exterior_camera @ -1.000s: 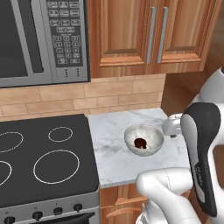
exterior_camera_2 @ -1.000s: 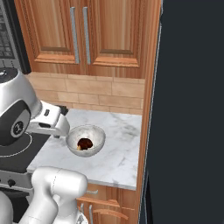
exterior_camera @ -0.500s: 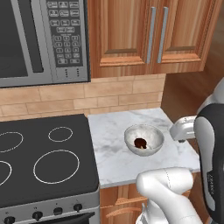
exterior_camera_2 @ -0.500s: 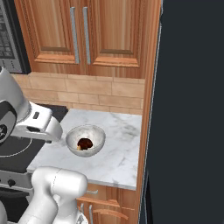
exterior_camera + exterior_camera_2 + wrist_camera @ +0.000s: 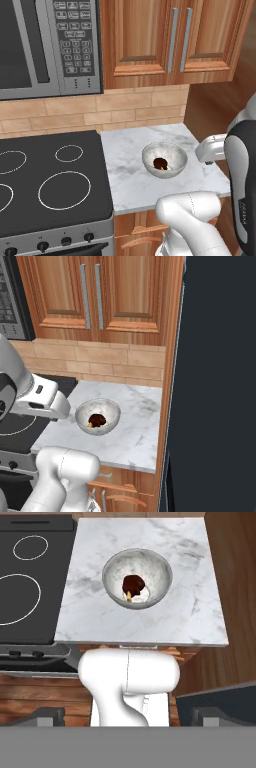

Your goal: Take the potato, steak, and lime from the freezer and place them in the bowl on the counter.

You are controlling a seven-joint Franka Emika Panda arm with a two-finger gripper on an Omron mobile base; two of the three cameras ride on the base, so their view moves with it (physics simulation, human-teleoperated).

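Observation:
The silvery bowl (image 5: 149,152) (image 5: 108,409) (image 5: 156,566) stands on the marble counter (image 5: 125,170) (image 5: 137,428) (image 5: 192,607). Inside it lies the dark brown-red steak (image 5: 160,162) (image 5: 96,419) (image 5: 133,583). A sliver of the yellow-tan potato (image 5: 129,595) (image 5: 90,425) peeks out under the steak's edge. The lime is out of view. The freezer (image 5: 220,381) is the dark slate wall right of the counter. My gripper (image 5: 128,716) hangs high above the counter's front edge. Its fingertips (image 5: 47,715) stand wide apart, open and empty.
A black stovetop (image 5: 50,180) (image 5: 25,577) adjoins the counter on the left, under a microwave (image 5: 45,45). Wooden wall cabinets (image 5: 170,40) (image 5: 100,296) hang above the counter. A white arm link (image 5: 212,149) (image 5: 45,401) hovers beside the bowl.
The arm has pulled back from the bowl toward my own base, away from the counter's middle. The bowl and its contents have not moved.

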